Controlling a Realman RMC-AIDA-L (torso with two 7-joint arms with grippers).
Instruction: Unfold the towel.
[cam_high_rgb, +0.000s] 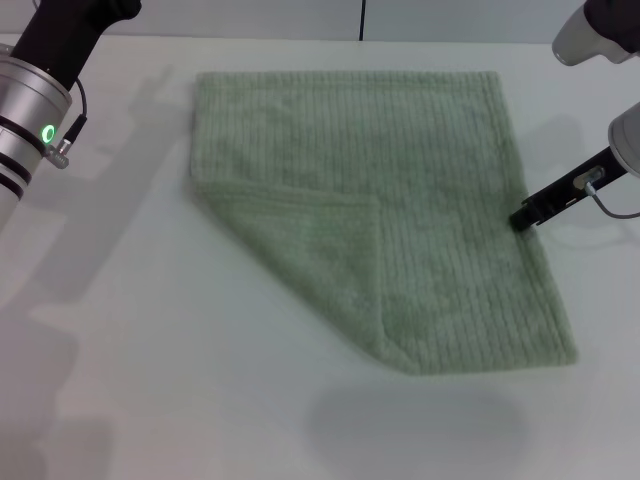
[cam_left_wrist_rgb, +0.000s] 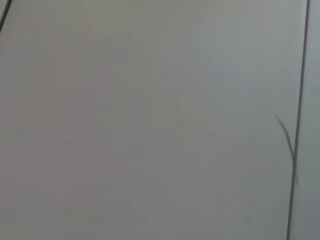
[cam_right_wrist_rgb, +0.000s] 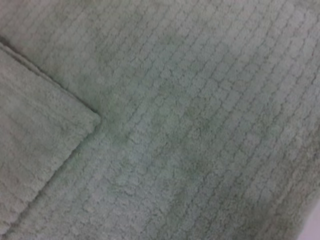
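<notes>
The towel lies flat on the white bench, toward the far edge and a little to my right of the middle. It is pale sage-green terry with fine ribbed stripes. Its near left corner is folded over onto the cloth, so a triangular flap rests on top of the towel, with its hemmed edge running across and its tip near the towel's middle. The near edge of the towel slants from the left side down to a point well short of the near right corner.

My right fingers are at the towel's right edge, about halfway along that side, low over the bench and touching or just beside the hem; I cannot tell whether they are open or closed, since only a dark tip shows in the head view. My right wrist camera looks straight onto the towel and shows its ribbed weave, with the folded flap lying on it to one side.

My left arm is held up over the far left corner of the bench, well apart from the towel. Its fingers are out of sight, and its wrist camera shows only a plain grey surface.
</notes>
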